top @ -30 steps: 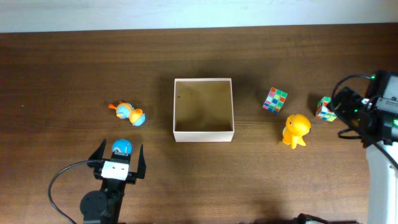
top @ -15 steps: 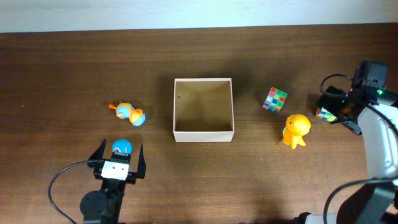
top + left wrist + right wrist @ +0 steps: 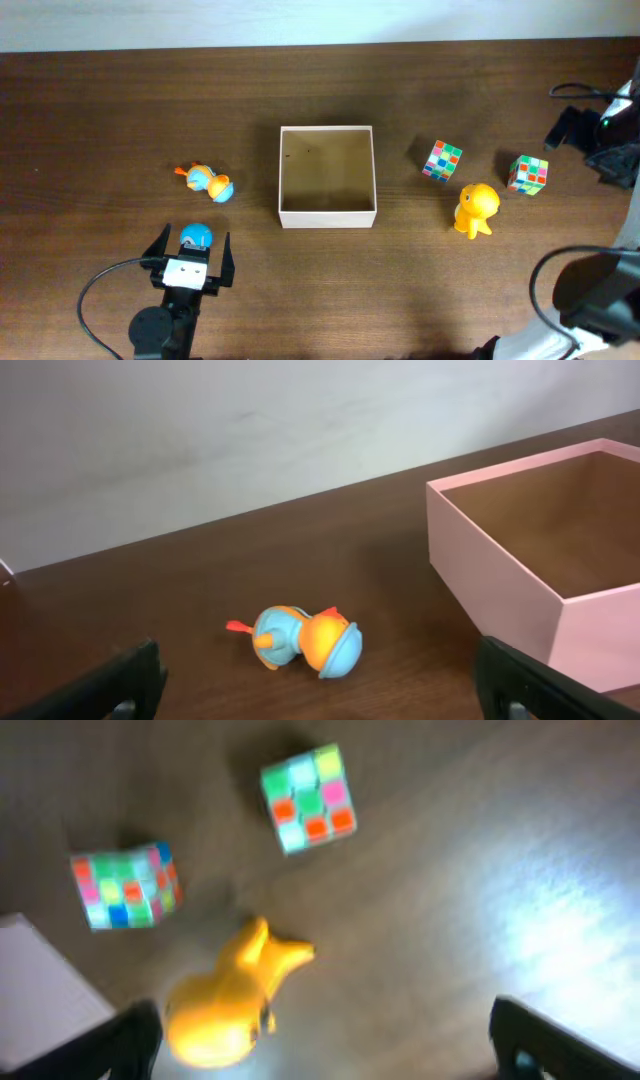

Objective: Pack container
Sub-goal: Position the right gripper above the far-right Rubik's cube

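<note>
The container [image 3: 327,219], a square cream box with a tan, empty inside, stands mid-table; its wall [image 3: 500,585] shows at the right of the left wrist view. A blue-and-orange duck toy [image 3: 208,182] [image 3: 305,640] lies on its side left of it. My left gripper [image 3: 194,240] [image 3: 325,695] is open near the front edge, with a small blue round toy [image 3: 195,236] between its fingers in the overhead view. To the right lie two colour cubes [image 3: 442,160] [image 3: 527,173] and a yellow toy [image 3: 477,208] [image 3: 230,1005]. My right gripper [image 3: 590,135] [image 3: 335,1050] hangs open above them, holding nothing.
The left arm's black cable [image 3: 95,290] loops over the table at the front left. The right arm's body and cable [image 3: 600,300] fill the right edge. A pale wall [image 3: 250,430] runs behind the table's far edge.
My right arm has drawn back from the right-hand cube toward the table's right edge, uncovering the cube. The left arm and all toys have stayed put.
</note>
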